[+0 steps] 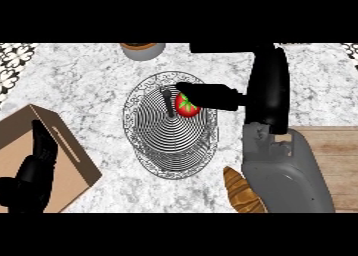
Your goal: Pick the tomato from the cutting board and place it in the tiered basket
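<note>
Tomato over the tiered basket, in your right hand.
Your right hand (208,96) curls round the tomato (186,105), holding it above the tiered basket (171,150); your left hand (34,167) rests open, fingers up, at the lower left.

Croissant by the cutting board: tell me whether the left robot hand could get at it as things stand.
Probably not easily. The left robot hand rests over the cardboard box at the far left, while the croissant lies across the counter, with the tiered basket between them and the right forearm partly covering it.
</note>
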`<action>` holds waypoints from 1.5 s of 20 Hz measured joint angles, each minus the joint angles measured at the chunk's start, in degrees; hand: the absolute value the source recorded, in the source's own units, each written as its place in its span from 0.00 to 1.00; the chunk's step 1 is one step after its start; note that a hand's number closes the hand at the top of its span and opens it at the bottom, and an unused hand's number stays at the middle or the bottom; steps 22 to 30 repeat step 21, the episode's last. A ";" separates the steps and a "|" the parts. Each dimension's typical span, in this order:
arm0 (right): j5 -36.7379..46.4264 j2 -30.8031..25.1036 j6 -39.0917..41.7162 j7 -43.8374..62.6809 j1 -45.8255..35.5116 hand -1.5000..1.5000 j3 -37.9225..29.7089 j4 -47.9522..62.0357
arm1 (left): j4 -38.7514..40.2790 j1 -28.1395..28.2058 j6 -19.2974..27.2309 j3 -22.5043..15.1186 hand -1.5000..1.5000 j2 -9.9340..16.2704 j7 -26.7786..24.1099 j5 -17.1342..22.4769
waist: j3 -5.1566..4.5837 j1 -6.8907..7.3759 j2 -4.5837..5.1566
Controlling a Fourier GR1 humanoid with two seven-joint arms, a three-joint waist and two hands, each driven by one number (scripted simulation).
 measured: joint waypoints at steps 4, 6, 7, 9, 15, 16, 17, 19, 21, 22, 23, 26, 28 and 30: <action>4.04 -1.86 -1.65 0.77 2.33 0.00 -4.39 -4.17 | -0.48 1.59 0.31 1.00 0.50 0.33 0.23 0.36 | -0.01 -1.71 -0.43; 4.85 -2.94 -1.63 1.77 3.63 0.00 -7.30 -7.18 | -0.69 2.22 0.40 1.46 0.50 0.50 0.34 0.57 | -0.03 -2.36 -0.60; 4.85 -3.41 -1.44 2.13 4.60 0.00 -8.43 -8.99 | -0.85 2.55 0.67 1.41 0.50 0.45 0.38 0.31 | -0.01 -2.73 -0.70; 4.10 -4.54 -0.79 2.59 6.98 0.00 -10.89 -12.81 | -1.12 3.14 1.01 1.58 0.50 0.40 0.47 0.17 | 0.02 -3.39 -0.85; -3.75 -9.14 2.61 3.20 16.66 0.00 -18.46 -25.44 | -2.04 5.39 1.45 2.65 0.50 0.56 0.74 0.67 | 0.01 -5.32 -1.16; -5.61 -10.04 3.44 3.15 18.56 0.00 -19.77 -27.33 | -2.28 5.74 1.47 2.80 0.50 0.56 0.79 0.82 | 0.00 -5.64 -1.19; -7.65 -10.79 4.33 3.12 20.49 0.00 -20.97 -29.40 | -2.50 6.05 1.52 2.92 0.50 0.61 0.87 0.84 | -0.03 -5.87 -1.22; -11.91 -12.49 6.17 2.85 23.95 0.00 -23.66 -33.20 | -3.00 6.76 1.61 3.07 0.50 0.52 0.53 0.83 | -0.08 -6.17 -1.28; -16.32 -13.65 7.84 2.35 27.17 0.00 -26.15 -35.86 | -3.33 7.07 1.72 3.19 0.50 0.42 1.18 1.09 | -0.10 -6.61 -1.28; -16.32 -13.65 7.84 2.35 27.17 0.00 -26.15 -35.86 | -3.33 7.07 1.72 3.19 0.50 0.42 1.18 1.09 | -0.10 -6.61 -1.28; -16.32 -13.65 7.84 2.35 27.17 0.00 -26.15 -35.86 | -3.33 7.07 1.72 3.19 0.50 0.42 1.18 1.09 | -0.10 -6.61 -1.28; -16.32 -13.65 7.84 2.35 27.17 0.00 -26.15 -35.86 | -3.33 7.07 1.72 3.19 0.50 0.42 1.18 1.09 | -0.10 -6.61 -1.28; -16.32 -13.65 7.84 2.35 27.17 0.00 -26.15 -35.86 | -3.33 7.07 1.72 3.19 0.50 0.42 1.18 1.09 | -0.10 -6.61 -1.28; -16.32 -13.65 7.84 2.35 27.17 0.00 -26.15 -35.86 | -3.33 7.07 1.72 3.19 0.50 0.42 1.18 1.09 | -0.10 -6.61 -1.28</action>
